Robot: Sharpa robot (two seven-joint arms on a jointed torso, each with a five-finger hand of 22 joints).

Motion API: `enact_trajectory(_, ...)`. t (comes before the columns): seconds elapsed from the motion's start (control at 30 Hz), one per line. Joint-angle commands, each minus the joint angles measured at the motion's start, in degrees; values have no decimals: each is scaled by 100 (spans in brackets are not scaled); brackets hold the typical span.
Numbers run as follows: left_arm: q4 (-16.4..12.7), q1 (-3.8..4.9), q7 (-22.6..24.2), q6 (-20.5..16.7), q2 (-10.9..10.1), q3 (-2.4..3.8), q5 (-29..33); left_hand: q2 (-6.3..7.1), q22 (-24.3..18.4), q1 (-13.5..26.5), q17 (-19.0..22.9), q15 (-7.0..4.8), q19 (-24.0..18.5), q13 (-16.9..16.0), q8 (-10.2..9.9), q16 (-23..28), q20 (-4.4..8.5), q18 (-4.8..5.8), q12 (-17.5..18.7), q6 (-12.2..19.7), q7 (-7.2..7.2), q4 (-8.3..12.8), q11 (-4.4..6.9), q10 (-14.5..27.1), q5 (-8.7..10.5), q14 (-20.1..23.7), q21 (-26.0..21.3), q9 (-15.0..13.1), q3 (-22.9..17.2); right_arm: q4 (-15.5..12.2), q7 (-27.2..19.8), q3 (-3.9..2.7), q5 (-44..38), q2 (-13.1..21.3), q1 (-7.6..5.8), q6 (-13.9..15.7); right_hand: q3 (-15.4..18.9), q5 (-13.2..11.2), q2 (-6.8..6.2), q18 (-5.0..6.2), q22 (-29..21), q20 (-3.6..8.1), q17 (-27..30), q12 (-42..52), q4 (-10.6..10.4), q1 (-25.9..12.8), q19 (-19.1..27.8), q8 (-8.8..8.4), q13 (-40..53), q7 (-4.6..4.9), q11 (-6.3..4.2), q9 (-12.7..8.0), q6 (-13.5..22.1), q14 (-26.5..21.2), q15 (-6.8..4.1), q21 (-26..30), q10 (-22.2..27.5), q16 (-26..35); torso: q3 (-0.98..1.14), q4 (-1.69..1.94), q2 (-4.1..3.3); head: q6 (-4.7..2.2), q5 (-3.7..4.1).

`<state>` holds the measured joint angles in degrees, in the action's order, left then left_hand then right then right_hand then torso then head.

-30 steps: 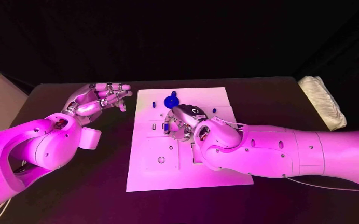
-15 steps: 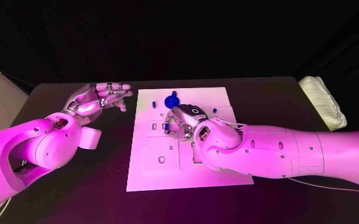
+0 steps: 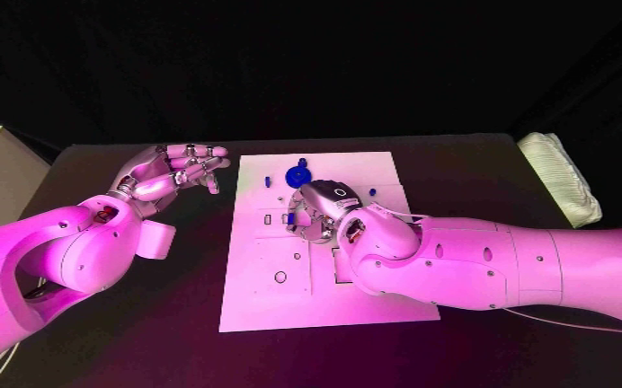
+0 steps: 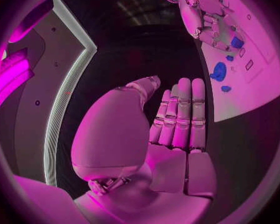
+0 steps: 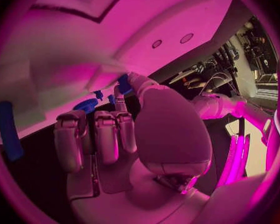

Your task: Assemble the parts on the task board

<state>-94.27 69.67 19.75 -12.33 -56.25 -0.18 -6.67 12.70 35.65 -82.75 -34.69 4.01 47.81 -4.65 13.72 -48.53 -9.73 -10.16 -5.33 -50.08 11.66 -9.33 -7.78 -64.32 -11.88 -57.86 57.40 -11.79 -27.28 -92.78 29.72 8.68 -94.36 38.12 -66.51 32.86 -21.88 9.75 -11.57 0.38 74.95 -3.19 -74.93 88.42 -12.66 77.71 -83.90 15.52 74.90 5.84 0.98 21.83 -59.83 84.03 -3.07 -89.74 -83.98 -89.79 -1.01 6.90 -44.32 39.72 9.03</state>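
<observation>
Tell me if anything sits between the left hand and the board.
Nothing visible does. The left hand hovers over bare table just beside the board's left edge, holding nothing. The right hand is already over the board's middle.

A black table (image 3: pixel 493 181) carries everything here. Near its right edge, toward the far corner, lies a pale, ribbed, folded cloth (image 3: pixel 560 176), long side running along that edge. Behind the table hangs a dark backdrop (image 3: pixel 311 47).
</observation>
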Motion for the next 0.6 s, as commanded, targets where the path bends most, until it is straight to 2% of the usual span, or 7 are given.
enact_trajectory(0.03, -4, 5, 13, 120, 5, 3, -44, -11, 5, 49, -7, -13, -52, -5, 21, -34, 6, -37, -26, 22, -11, 17, -4, -37, 33, -6, 33, -7, -31, 19, 108, 13, -118, 9, 20, -40, 26, -39, -48, -38, 1505, -31, -1419, -43, -26, -66, -610, -34, 1351, 20, 50, -20, 84, 576, 61, -26, -458, 13, 0, 3, -1, 1, 2)
enact_trajectory(0.23, 9, 5, 11, 126, 17, 2, -51, -11, 5, 49, -7, -13, -52, -5, 21, -34, 6, -37, -26, 22, -11, 17, -4, -37, 33, -6, 33, -7, -31, 20, 84, 13, -123, 9, 20, -39, 79, -65, -119, -38, 1505, -63, -1402, -88, -59, -112, -610, -76, 1317, 69, 93, -55, 187, 572, 98, -26, -424, 20, -6, -3, -1, -4, 5)
enact_trajectory(0.4, 15, 4, 10, 127, 21, 2, -53, -11, 5, 49, -7, -13, -52, -5, 21, -34, 6, -37, -26, 22, -11, 17, -4, -37, 33, -6, 33, -7, -31, 20, 56, 13, -115, 8, 20, -42, 160, -118, -176, -38, 1505, -90, -1388, -145, -98, -147, -610, -103, 1273, 102, 125, -81, 254, 569, 128, -26, -380, 26, -2, -3, 1, -3, 10)
enact_trajectory(0.5, 16, 4, 10, 129, 21, 2, -53, -11, 5, 49, -7, -13, -52, -5, 21, -34, 6, -37, -26, 22, -11, 17, -4, -37, 33, -6, 33, -7, -31, 23, 28, 13, -87, 8, 20, -26, 312, -360, -198, -38, 1505, -125, -1383, -208, -177, -171, -610, -132, 1226, 135, 158, -115, 331, 568, 160, -26, -333, 28, -3, 1, 1, -3, 15)
enact_trajectory(0.53, 17, 4, 10, 130, 21, 2, -53, -11, 5, 49, -7, -13, -52, -5, 21, -34, 6, -37, -26, 22, -11, 17, -4, -37, 33, -6, 33, -7, -31, 24, 16, 13, -76, 8, 20, -20, 424, -521, -196, -38, 1505, -141, -1383, -245, -233, -177, -610, -152, 1197, 149, 174, -135, 384, 568, 173, -26, -304, 29, -4, 4, 1, -3, 17)
enact_trajectory(0.6, 17, 4, 10, 129, 21, 2, -53, -12, 9, 54, -9, -13, -55, -8, 27, -45, 7, -36, -34, 23, -15, 21, -2, -31, 34, -3, 43, -11, -35, 25, 6, 13, -68, 8, 20, -13, 479, -556, -195, -38, 1505, -147, -1380, -274, -258, -168, -610, -155, 1174, 155, 178, -142, 398, 567, 177, -26, -282, 30, -5, 7, 1, -3, 17)
